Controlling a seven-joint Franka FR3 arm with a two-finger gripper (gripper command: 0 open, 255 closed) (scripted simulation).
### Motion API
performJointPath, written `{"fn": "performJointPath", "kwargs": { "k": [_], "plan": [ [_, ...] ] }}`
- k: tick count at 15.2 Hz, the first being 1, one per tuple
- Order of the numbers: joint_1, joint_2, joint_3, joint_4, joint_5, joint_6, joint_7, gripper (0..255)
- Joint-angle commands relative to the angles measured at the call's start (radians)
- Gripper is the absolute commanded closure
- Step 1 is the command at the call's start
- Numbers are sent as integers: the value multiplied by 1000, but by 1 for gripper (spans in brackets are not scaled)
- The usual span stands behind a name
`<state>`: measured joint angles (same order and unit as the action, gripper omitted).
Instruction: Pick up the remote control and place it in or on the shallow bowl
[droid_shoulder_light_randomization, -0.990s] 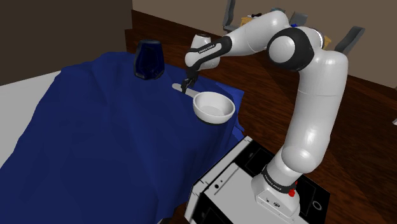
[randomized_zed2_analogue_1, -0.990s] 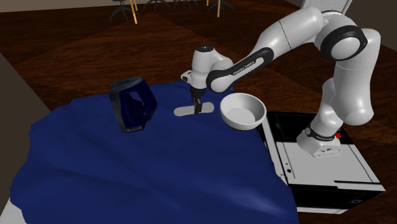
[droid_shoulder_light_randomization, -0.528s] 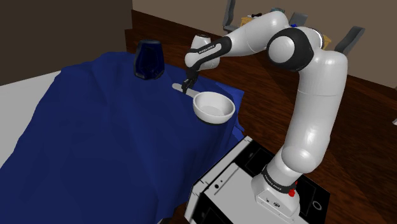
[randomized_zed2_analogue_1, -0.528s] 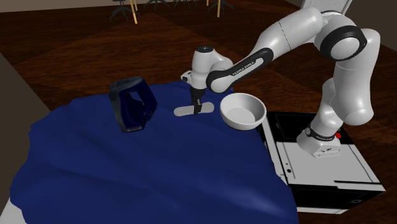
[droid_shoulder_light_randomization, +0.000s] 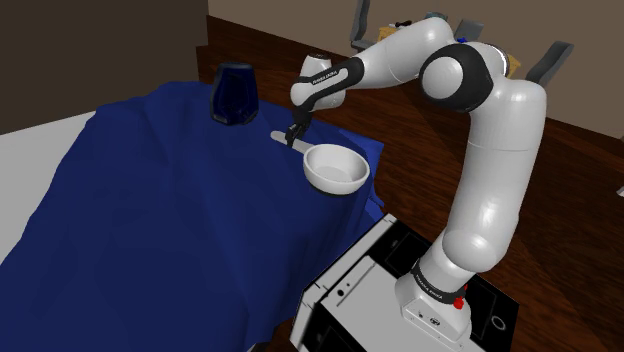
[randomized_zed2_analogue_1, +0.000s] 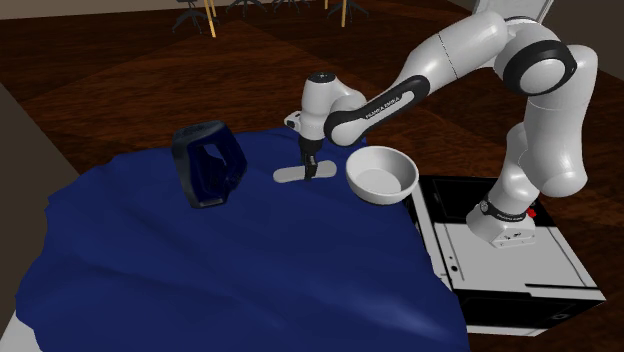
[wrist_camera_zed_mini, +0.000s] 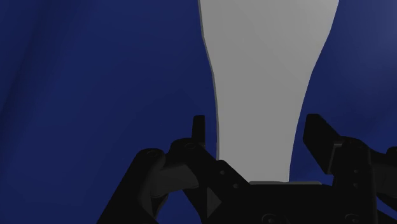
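The remote control is a flat grey, tapering piece lying on the blue cloth, just beyond the bowl. My gripper points straight down onto its narrow middle. In the wrist view the gripper is open around the narrow part of the remote, one black finger just clear of each long side. The remote still rests flat on the cloth under the gripper. The shallow white bowl stands close by at the cloth's edge, with nothing in it.
A dark blue glassy container stands on the cloth beyond the remote, towards the shoulder view's left. The cloth is rumpled and drops off near the stand. A wooden floor with chair legs lies behind.
The fingers are still open around the remote. The arm, the remote and the bowl stand where they were in both exterior views.
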<state>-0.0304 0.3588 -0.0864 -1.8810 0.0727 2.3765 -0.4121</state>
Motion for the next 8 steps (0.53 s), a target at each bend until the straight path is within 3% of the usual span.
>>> {"fn": "performJointPath", "kwargs": {
  "k": [1, 8],
  "plan": [
    [0, 0, 0, 0, 0, 0, 0, 255],
    [2, -47, -4, 33, -8, -79, 7, 255]
  ]
}}
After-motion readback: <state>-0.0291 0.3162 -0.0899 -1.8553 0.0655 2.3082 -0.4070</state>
